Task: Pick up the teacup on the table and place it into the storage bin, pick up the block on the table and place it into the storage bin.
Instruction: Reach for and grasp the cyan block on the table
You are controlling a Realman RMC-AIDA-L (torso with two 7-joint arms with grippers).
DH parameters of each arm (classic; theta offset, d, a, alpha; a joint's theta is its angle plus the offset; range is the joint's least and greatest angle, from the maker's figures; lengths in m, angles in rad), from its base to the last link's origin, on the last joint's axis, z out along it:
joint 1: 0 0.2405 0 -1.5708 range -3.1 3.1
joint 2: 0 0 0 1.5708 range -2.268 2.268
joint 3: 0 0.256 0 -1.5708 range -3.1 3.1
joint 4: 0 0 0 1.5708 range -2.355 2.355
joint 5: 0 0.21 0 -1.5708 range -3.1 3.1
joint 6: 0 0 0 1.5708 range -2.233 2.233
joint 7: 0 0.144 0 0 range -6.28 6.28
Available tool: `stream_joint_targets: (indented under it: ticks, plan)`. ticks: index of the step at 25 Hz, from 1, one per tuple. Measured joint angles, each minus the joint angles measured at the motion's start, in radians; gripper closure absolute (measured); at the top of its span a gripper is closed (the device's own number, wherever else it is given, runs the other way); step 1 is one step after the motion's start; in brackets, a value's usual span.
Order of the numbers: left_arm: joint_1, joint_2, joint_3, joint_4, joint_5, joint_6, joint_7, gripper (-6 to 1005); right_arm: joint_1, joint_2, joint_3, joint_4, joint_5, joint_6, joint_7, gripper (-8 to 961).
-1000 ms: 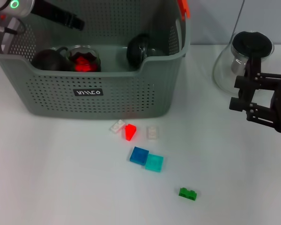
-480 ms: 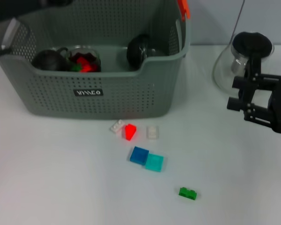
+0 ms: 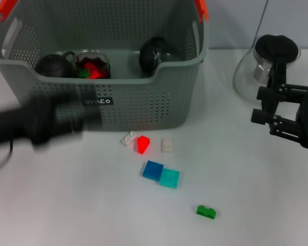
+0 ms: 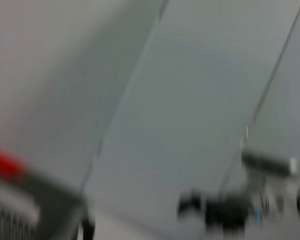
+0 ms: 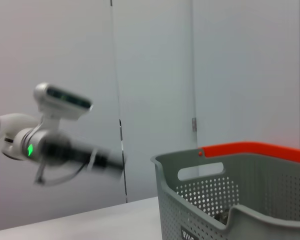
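Note:
The grey perforated storage bin (image 3: 143,110) stands at the back left, also seen in the right wrist view (image 5: 225,200). Inside it lie two dark teacups (image 3: 54,65) (image 3: 154,54) and a glass cup holding something red (image 3: 92,65). Several small blocks lie on the table in front: red (image 3: 142,144), blue (image 3: 152,170), cyan (image 3: 169,178), green (image 3: 206,211), two white ones (image 3: 128,138) (image 3: 167,145). My left gripper (image 3: 84,122) is a dark moving streak across the bin's front wall. At the far right my right gripper (image 3: 260,105) hovers open and empty.
A glass teapot with a black lid (image 3: 269,64) stands at the back right, just behind the right gripper. An orange handle clip (image 3: 200,9) tops the bin's right rim. White tabletop (image 3: 66,205) stretches in front of the blocks.
My left arm has swung from above the bin's back left corner forward and up to before its front wall. The right gripper has barely shifted. The blocks lie as before.

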Motion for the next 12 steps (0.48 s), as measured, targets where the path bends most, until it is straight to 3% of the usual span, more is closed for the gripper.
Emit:
stream_joint_targets:
  ticks: [4,8,12]
  plan:
    - [0.027,-0.013,-0.005,0.041,0.193,-0.005,0.052,358,-0.008,-0.004,-0.005,-0.010,-0.003,-0.002,0.037,434]
    - [0.034,-0.020,-0.006,0.055,0.224,-0.010,0.077,358,-0.009,-0.008,-0.012,-0.074,-0.064,-0.003,0.147,434]
    - [0.039,-0.023,-0.011,0.061,0.234,-0.037,0.075,358,-0.004,0.004,-0.018,-0.223,-0.177,-0.028,0.280,434]
